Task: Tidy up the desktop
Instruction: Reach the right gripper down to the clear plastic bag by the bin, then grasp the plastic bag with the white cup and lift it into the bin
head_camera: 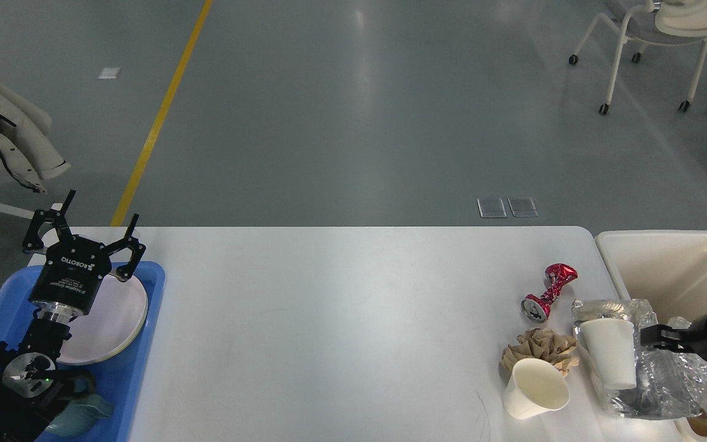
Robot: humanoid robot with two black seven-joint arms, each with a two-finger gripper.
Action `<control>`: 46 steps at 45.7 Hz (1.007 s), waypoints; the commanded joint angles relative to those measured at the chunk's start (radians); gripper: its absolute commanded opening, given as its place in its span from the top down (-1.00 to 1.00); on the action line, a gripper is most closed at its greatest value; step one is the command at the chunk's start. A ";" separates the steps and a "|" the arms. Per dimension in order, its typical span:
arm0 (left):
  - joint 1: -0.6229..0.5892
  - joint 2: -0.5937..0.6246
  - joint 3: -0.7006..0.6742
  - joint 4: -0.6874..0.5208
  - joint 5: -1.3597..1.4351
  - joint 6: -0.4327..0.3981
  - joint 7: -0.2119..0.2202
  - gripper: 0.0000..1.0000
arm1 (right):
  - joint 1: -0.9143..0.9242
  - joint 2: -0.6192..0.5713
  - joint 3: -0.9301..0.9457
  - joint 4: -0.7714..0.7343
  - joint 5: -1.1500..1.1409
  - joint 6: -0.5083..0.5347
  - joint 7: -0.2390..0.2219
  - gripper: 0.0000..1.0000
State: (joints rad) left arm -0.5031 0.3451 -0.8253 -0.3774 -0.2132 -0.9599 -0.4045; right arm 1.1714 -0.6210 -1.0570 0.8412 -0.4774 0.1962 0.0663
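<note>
The white desktop (pixel 341 319) carries litter at its right end: a crushed red can (pixel 548 292), a wad of brown paper (pixel 540 345), a white paper cup (pixel 534 390) lying tilted, and a second white cup (pixel 608 353) lying on its side on a crumpled clear plastic bag (pixel 660 383). My left gripper (pixel 103 205) is open and empty above a white plate (pixel 120 310) in the blue tray (pixel 145 374). My right gripper (pixel 657 336) reaches in from the right edge over the plastic bag, just right of the second cup. Its fingers cannot be told apart.
A cream bin (pixel 666 261) stands off the desktop's right end. A teal mug (pixel 83 412) lies in the tray, partly hidden by my left arm. A chair (pixel 654 31) stands on the grey floor far behind.
</note>
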 commanded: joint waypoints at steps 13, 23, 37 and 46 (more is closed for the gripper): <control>0.000 0.000 0.000 0.000 0.000 0.000 0.000 -0.94 | -0.160 0.078 0.048 -0.116 0.008 -0.090 0.006 -0.30; 0.000 0.000 0.000 0.000 0.000 0.000 0.001 -0.94 | -0.162 0.078 0.052 -0.114 0.008 -0.092 0.012 1.00; 0.000 0.000 0.000 0.000 0.000 0.000 0.001 -0.94 | -0.159 0.078 0.117 -0.096 0.011 -0.078 0.010 1.00; 0.000 0.000 0.000 0.000 0.001 0.000 0.001 -0.94 | -0.092 0.024 0.126 0.028 0.014 -0.078 0.010 1.00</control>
State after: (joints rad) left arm -0.5031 0.3451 -0.8253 -0.3773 -0.2128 -0.9599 -0.4034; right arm 1.0311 -0.5522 -0.9376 0.7768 -0.4664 0.1179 0.0765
